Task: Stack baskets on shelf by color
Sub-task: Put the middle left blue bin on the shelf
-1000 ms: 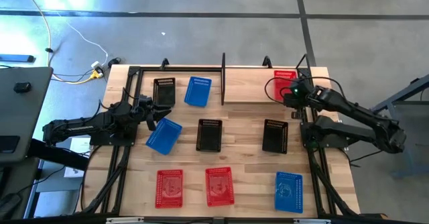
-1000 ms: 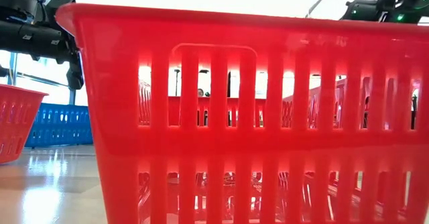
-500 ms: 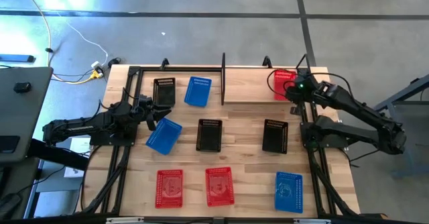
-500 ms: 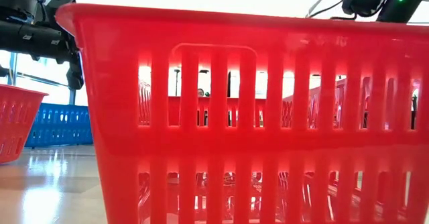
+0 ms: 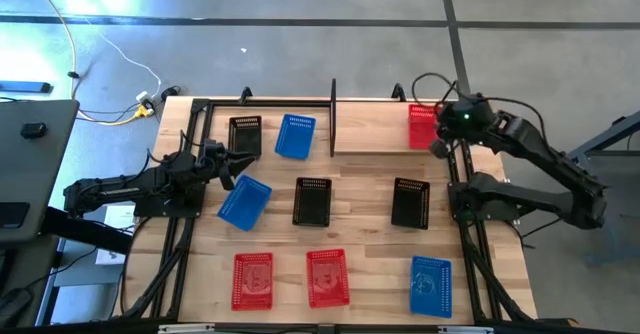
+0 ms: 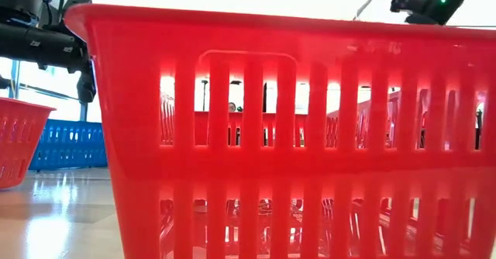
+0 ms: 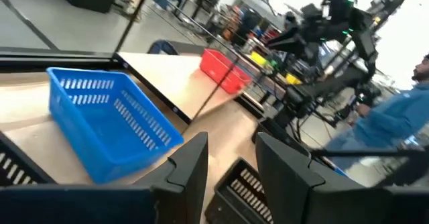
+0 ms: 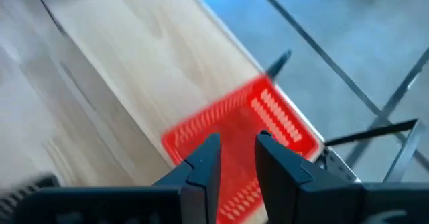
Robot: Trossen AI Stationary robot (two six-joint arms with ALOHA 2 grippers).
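Note:
A red basket [image 5: 423,126] stands on its base at the right end of the shelf [image 5: 333,114], a low black tube rack along the table's far edge. My right gripper [image 5: 441,137] hovers open just right of and above this basket [image 8: 268,117], touching nothing. A black basket [image 5: 245,134] and a blue basket [image 5: 295,136] sit on the table left of the shelf. My left gripper [image 5: 238,166] waits open at the table's left, above a tilted blue basket [image 5: 245,202]. From the left wrist view I see the blue basket [image 7: 107,120] and the red basket [image 7: 224,70].
On the table lie three black baskets [image 5: 312,201] [image 5: 410,202], two red ones [image 5: 253,279] [image 5: 328,277] and three blue ones [image 5: 431,286]. A near red basket [image 6: 287,135] fills the low view. The shelf's left post stands between the blue and red baskets.
My right gripper has risen and drawn back toward the table's far right corner, away from the red basket, which stays on the shelf. The left arm has kept still.

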